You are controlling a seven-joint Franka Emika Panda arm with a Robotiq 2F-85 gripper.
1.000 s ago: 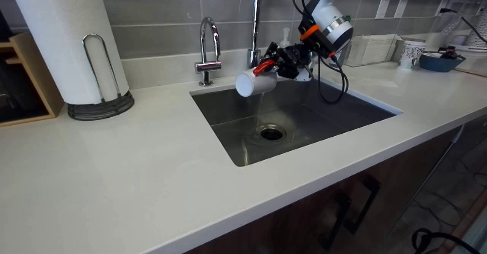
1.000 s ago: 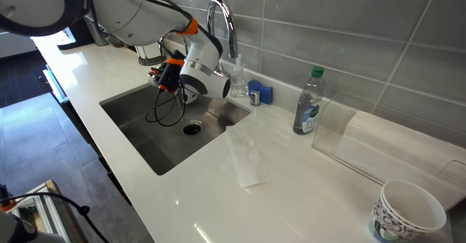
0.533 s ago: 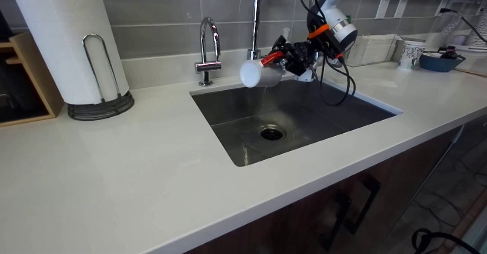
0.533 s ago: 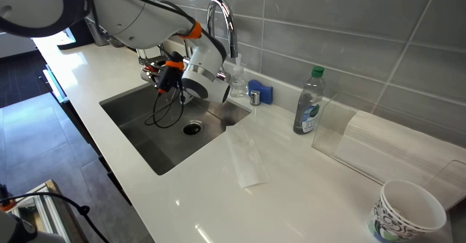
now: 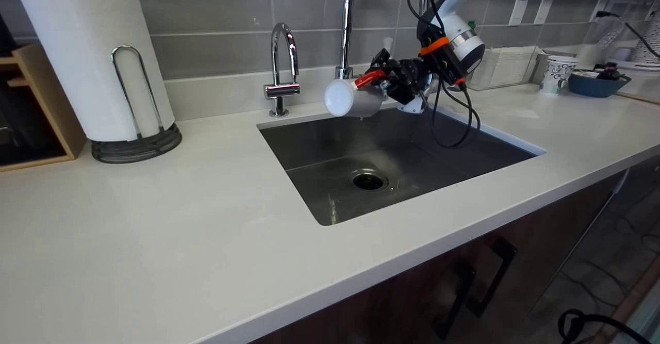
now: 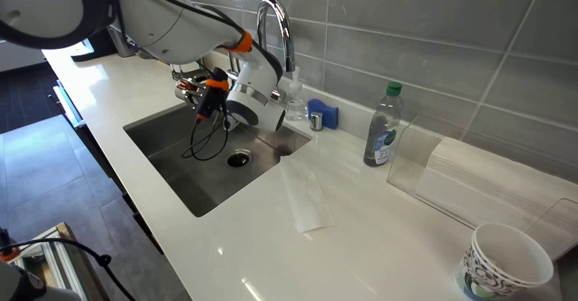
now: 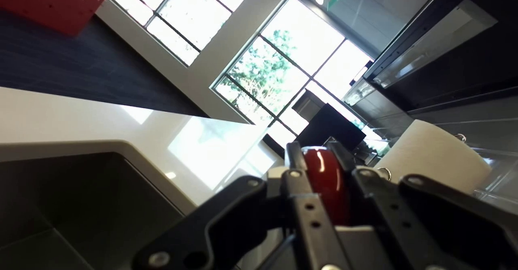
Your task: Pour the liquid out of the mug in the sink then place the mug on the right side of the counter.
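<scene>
1. A grey tiled wall [image 5: 206,3] ran behind a long white counter [image 5: 154,256], whose front edge slanted past the sink [image 5: 304,143] in both exterior views.
2. The sink was cut in between the wall and that front edge; in an exterior view, a broad stretch of counter spread from its left rim toward the paper towel roll [image 5: 93,65].
3. The arm [image 6: 189,30] stretched out over the sink, its wrist bent low, and a black cable loop [image 5: 454,146] dangled beneath the wrist.
4. In the wrist view the gripper [image 7: 317,156] had its two fingers clamped on a red handle [image 7: 325,177], one along each side.
5. That handle belonged to the white mug [image 5: 356,100], which hung above the sink, tipped onto its side with a round end facing outward in an exterior view. A small drop [image 5: 362,118] showed just under it.
6. Behind the mug, in that view, rose the tall faucet [image 5: 348,29]; how near it stood could not be told. A smaller faucet [image 5: 282,90] stood farther left.
7. On the opposite side of the sink a napkin [image 6: 307,197] lay flat, one end at the rim. Along the wall stood a pump bottle [image 6: 296,100], a blue object [image 6: 324,111] and a dish soap bottle [image 6: 381,131], then a clear holder [image 6: 408,156] of stacked napkins [image 6: 487,188] near a paper cup [image 6: 483,271].
</scene>
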